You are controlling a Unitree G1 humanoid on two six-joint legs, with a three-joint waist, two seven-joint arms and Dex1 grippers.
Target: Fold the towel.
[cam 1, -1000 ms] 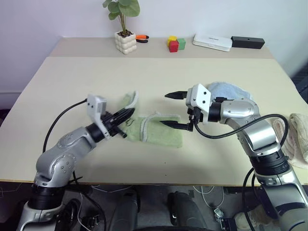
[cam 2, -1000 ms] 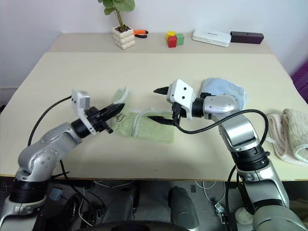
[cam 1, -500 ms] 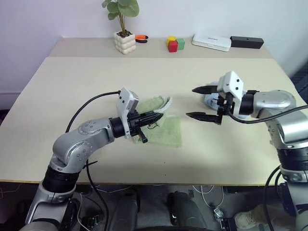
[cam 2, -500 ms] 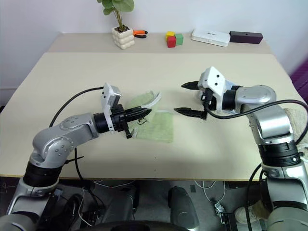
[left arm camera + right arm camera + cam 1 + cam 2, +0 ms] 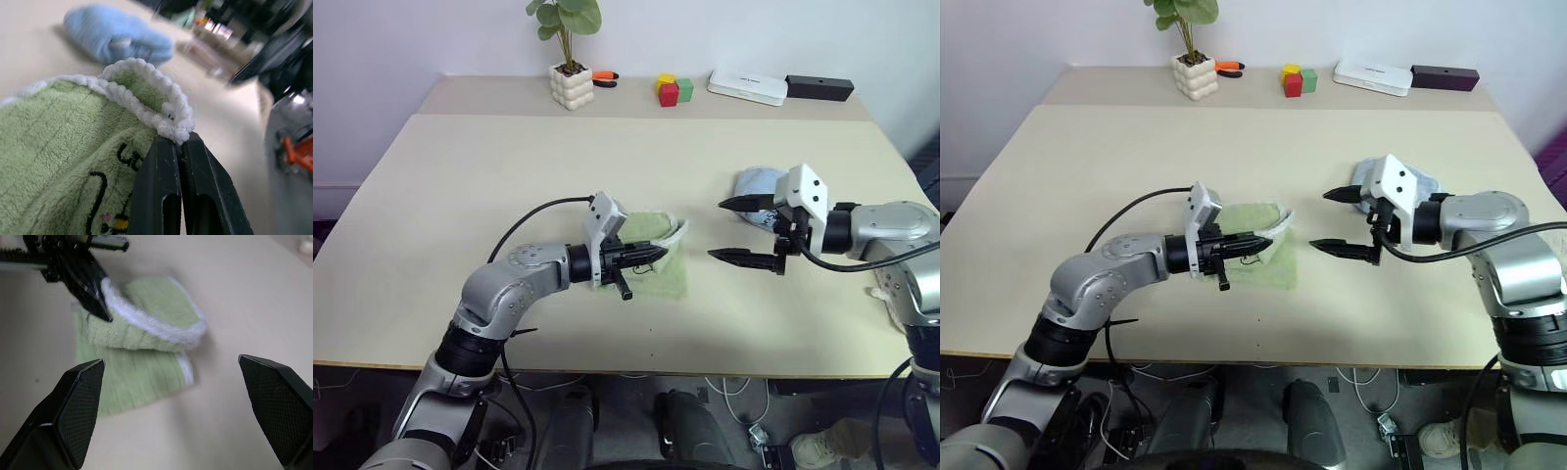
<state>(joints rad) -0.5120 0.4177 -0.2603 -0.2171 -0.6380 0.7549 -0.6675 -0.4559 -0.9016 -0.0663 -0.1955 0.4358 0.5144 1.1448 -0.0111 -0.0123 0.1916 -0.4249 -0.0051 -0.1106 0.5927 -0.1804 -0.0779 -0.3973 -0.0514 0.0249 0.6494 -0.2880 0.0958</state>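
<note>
The fold looks about half made: the left pincer (image 5: 651,257), clamped on the white-edged corner of the towel (image 5: 668,274), holds it doubled over its lower layer on the table (image 5: 509,166), not yet released, the empty right pincer (image 5: 729,230) gaping just beside

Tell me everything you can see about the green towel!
The towel is light green, fluffy terry cloth with a thick white stitched edge and black embroidered marks on it. It lies on the beige table, folded over on itself, with the upper layer lifted in a loose curl above the flat bottom layer. The left gripper is shut on its white edge, holding that layer up. The right gripper is open, apart from it.
</note>
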